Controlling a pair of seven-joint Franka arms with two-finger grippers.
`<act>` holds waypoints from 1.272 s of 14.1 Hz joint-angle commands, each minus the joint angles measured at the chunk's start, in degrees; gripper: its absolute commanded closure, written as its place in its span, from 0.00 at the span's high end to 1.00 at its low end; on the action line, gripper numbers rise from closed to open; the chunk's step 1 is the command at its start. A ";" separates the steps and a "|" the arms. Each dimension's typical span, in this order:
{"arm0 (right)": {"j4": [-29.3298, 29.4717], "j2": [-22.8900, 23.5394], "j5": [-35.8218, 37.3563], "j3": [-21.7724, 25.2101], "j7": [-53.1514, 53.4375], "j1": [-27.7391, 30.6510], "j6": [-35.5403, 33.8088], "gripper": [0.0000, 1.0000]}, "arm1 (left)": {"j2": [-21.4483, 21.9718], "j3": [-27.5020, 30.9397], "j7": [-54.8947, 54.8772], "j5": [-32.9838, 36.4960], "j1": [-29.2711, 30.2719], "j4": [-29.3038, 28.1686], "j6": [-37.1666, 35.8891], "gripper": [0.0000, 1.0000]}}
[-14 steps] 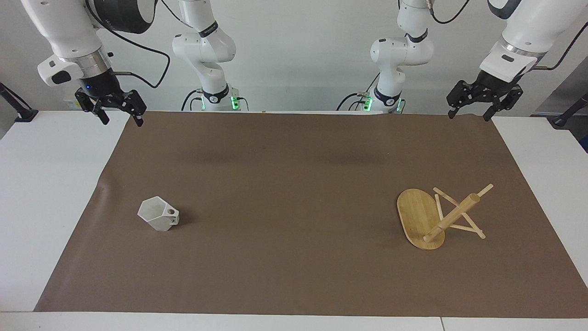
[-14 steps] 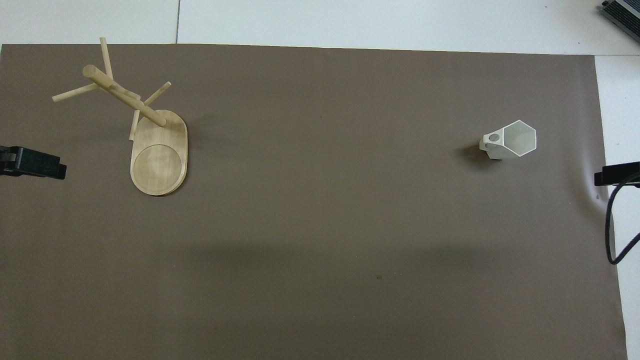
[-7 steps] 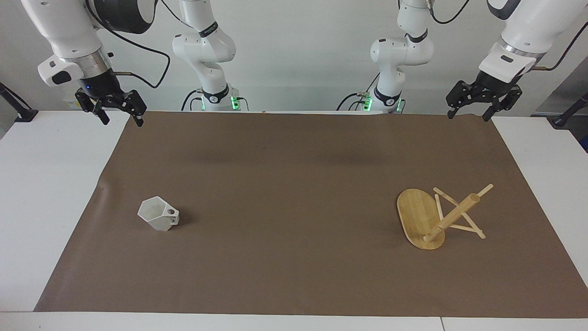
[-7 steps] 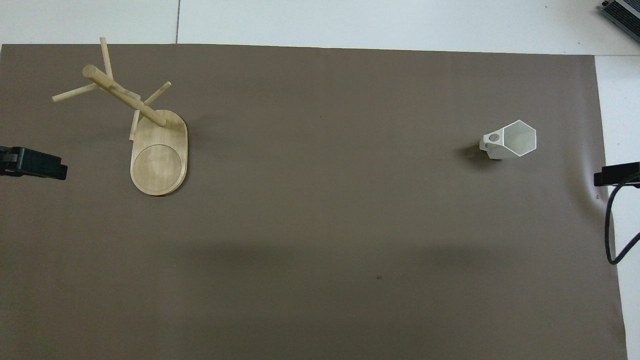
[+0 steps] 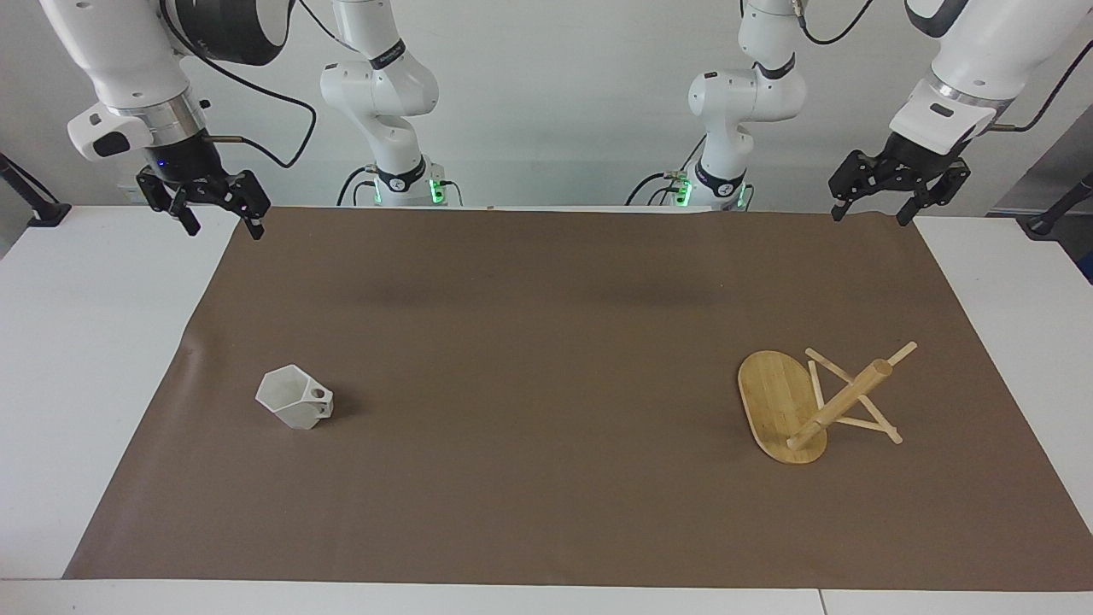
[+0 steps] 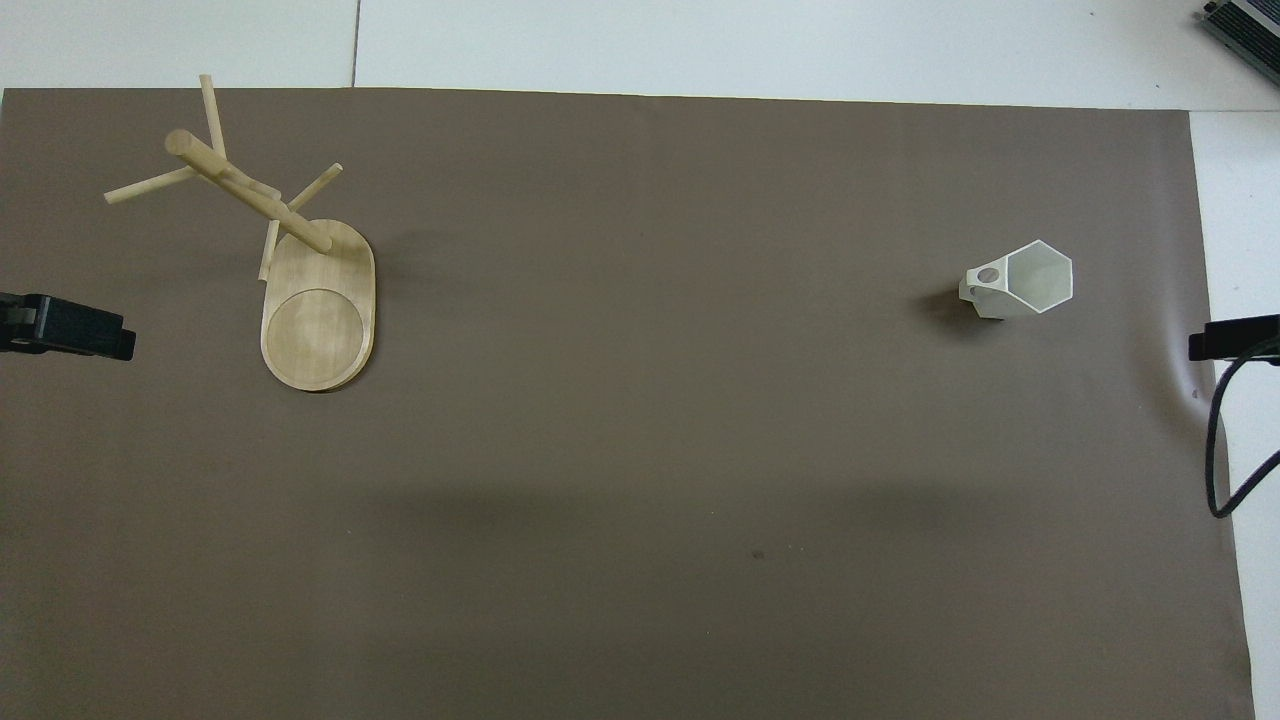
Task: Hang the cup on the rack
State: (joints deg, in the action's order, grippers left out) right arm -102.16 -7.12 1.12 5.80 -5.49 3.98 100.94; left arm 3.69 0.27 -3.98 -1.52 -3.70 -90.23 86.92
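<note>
My right hand (image 5: 215,209) hangs with its fingers spread apart and nothing between them, up over the edge of the brown mat (image 5: 546,342) at the right arm's end of the table (image 5: 77,359). My left hand (image 5: 879,192) hangs the same way, open and empty, over the mat's edge at the left arm's end.

The cup (image 5: 295,403) stands upright on the mat toward the right arm's end, mouth up, its handle with the round hole turned toward the middle of the table. The rack (image 5: 807,406) stands well apart from it, toward the left arm's end, with its post rising from the end of its oval base that lies farther from the robots.

Here is what worries me. The cup is small, light and faceted, so if I close on it off-centre it could twist or tip before I have it. Its walls taper, and I judge a squeeze low on the body might slide it upward out of my fingers. The hole in the handle looks narrow against the thin pegs, so a small tilt in my grasp could make me miss the peg, or push the rack over, since its base is light and held by nothing.
</note>
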 commanded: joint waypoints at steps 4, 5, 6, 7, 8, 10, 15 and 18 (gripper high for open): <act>-1.81 0.70 -0.94 0.00 0.13 0.33 5.49 1.00 | 1.33 0.43 -0.33 -0.77 -0.34 -1.79 0.89 1.00; -1.82 1.67 -0.94 0.00 -0.13 0.42 6.71 1.00 | 1.41 0.43 -0.42 -0.68 -0.34 -1.79 0.54 1.00; -2.51 2.28 -0.94 0.00 -0.13 0.42 8.29 1.00 | 1.41 0.43 -0.24 -0.68 -0.34 -1.79 0.62 1.00; -2.95 2.99 -0.94 0.00 -0.13 0.42 9.96 1.00 | 1.41 0.43 -0.24 -0.68 -0.34 -1.79 0.54 1.00; -3.57 3.78 -0.94 0.00 -0.13 0.33 11.80 1.00 | 1.41 0.43 -0.33 -0.68 -0.34 -1.79 0.53 1.00; -3.92 6.32 -0.94 0.00 -0.31 0.33 15.24 1.00 | 1.41 0.43 -0.33 -0.68 -0.34 -1.79 0.53 1.00; -4.01 13.88 -1.03 -0.09 -1.80 0.33 23.76 1.00 | 1.41 0.43 -0.33 -0.68 -0.34 -1.79 0.80 1.00; -4.10 17.75 -1.12 -0.09 -1.80 0.16 27.99 1.00 | 1.41 0.43 -0.24 -0.68 -0.34 -1.79 0.97 1.00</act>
State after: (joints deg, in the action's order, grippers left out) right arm -106.27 8.76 1.12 5.79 -5.87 3.94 126.71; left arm 3.69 0.28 -3.98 -1.52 -3.70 -90.27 86.91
